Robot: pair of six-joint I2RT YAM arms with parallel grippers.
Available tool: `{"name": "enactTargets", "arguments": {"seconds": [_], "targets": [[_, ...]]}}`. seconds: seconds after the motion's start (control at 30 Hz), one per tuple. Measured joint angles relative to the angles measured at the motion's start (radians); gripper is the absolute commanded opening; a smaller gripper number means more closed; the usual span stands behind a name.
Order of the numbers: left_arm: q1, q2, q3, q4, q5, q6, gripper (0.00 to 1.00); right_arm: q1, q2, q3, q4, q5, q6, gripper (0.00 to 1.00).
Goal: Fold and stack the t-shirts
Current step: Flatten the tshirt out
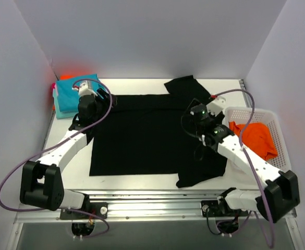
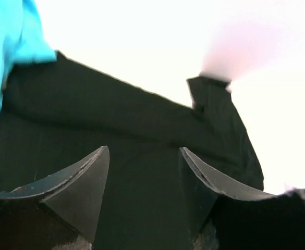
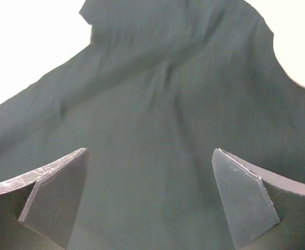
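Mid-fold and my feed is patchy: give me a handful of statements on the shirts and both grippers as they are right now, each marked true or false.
1. The black t-shirt lies spread on the table. True.
2. The orange t-shirt sits in the white basket. True.
3. The left gripper is shut on the black t-shirt. False: it is open, with cloth showing through the gap, and grips nothing.
4. The teal t-shirts are at the far right corner. False: they are at the far left corner.
5. The right gripper is open over black cloth. True.
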Motion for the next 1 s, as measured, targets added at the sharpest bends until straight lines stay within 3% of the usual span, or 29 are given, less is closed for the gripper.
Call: {"name": "enactTargets", "arguments": {"seconds": [0.27,0.47,0.63,0.77,0.9,1.0], "targets": [[-0.161,-0.241,-0.310,-0.101,-0.104,-0.079,0.62,0.401,-0.282,-0.185,-0.342,0.028,0.232,0.93],[-0.333,-0.463,-0.385,-0.266,-0.238,-0.136,0.61,0.657,-0.248,-0.171,-0.584,0.037,0.406,0.96],[-0.438,-0.614,-0.459,-0.348,-0.329,-0.177,0.61,0.848,-0.219,-0.261,-0.663,0.010,0.609,0.97],[-0.460,-0.649,-0.519,-0.388,-0.366,-0.196,0.61,0.875,-0.443,-0.457,-0.652,-0.046,0.747,0.86],[-0.465,-0.622,-0.544,-0.397,-0.384,-0.199,0.61,0.859,-0.757,-0.534,-0.681,-0.080,0.846,0.89],[-0.465,-0.586,-0.544,-0.387,-0.385,-0.199,0.61,0.850,-0.681,-0.511,-0.687,-0.097,0.893,0.89]]}}
